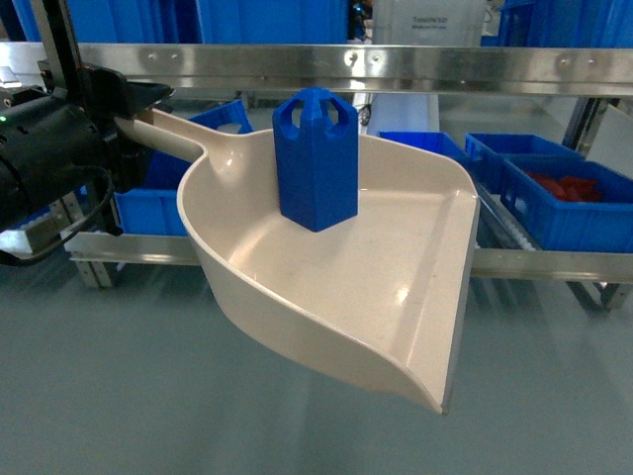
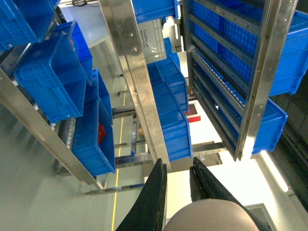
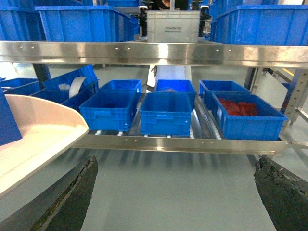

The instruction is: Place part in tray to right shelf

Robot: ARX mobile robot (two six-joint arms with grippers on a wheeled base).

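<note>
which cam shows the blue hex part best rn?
Head view: the part stands upright in the tray, fully visible with its arched top. The right wrist view catches only a blue sliver at the left edge beside the tray rim. The left wrist view doesn't show it, only shelving and crates.

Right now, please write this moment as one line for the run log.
left pincer: shut on tray handle | part: upright in tray | right pincer: open, empty | right shelf: ahead
</note>
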